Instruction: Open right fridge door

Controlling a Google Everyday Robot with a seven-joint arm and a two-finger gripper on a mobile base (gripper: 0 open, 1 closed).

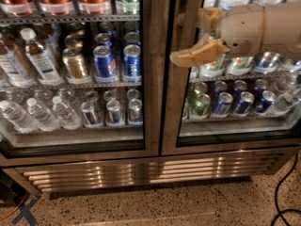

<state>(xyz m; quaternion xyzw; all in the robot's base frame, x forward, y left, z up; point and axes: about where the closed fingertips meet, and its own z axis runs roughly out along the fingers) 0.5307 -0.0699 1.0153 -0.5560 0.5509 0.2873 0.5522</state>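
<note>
The right fridge door [181, 107] is a tall glass door with a wide brushed-steel frame and fills the right half of the view. It looks shut against the left door. My gripper [190, 36] is at the upper right, on a cream arm that comes in from the right edge. It is right in front of the door's left frame strip, near the black seam between the two doors. Its two tan fingers [195, 54] stand apart, one above the other, with nothing held between them.
The matching left glass door [70, 79] shows water bottles and cans on shelves. Blue and silver cans [235, 102] stand behind the right door's glass. A steel louvred grille [141, 171] runs below the doors. A black cable [282, 192] lies on the speckled floor at the lower right.
</note>
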